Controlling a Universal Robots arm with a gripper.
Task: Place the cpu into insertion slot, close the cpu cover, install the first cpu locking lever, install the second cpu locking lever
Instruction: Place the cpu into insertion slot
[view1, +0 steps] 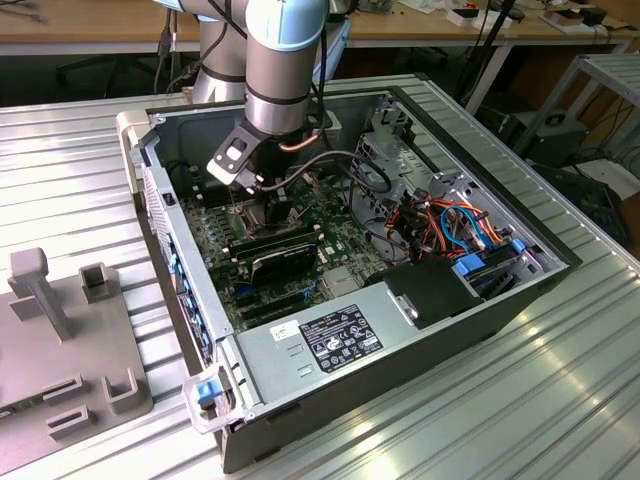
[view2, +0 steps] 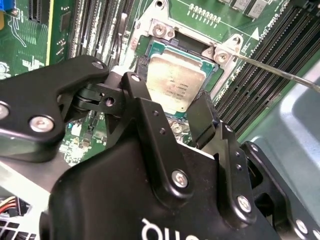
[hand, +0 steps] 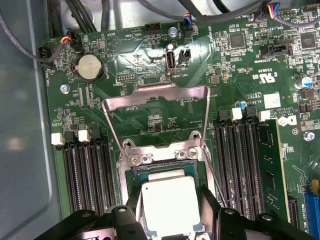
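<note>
tool (view2: 169, 97): clenched on the cpu (hand: 169, 200), with black fingers (hand: 207, 200) against two opposite edges.
cpu: silver top up, square within the insertion slot's (hand: 123, 175) silvery rim; cannot tell whether it is fully seated.
locking lever (view2: 280, 73): thin rod angling away from a slot corner.
cpu cover (hand: 155, 90): open, lying back beyond the slot over the green motherboard (hand: 240, 75).
memory slots (hand: 85, 170): black rows flanking the slot.
computer case (view1: 500, 300): open on the ribbed metal desk (view1: 60, 170), with the arm (view1: 280, 60) reaching inside.

Cpu (hand: 167, 202) silver-tan, cpu cover (hand: 150, 94) silvery, mobo (hand: 150, 60) green, end effector (view2: 167, 95) black
</note>
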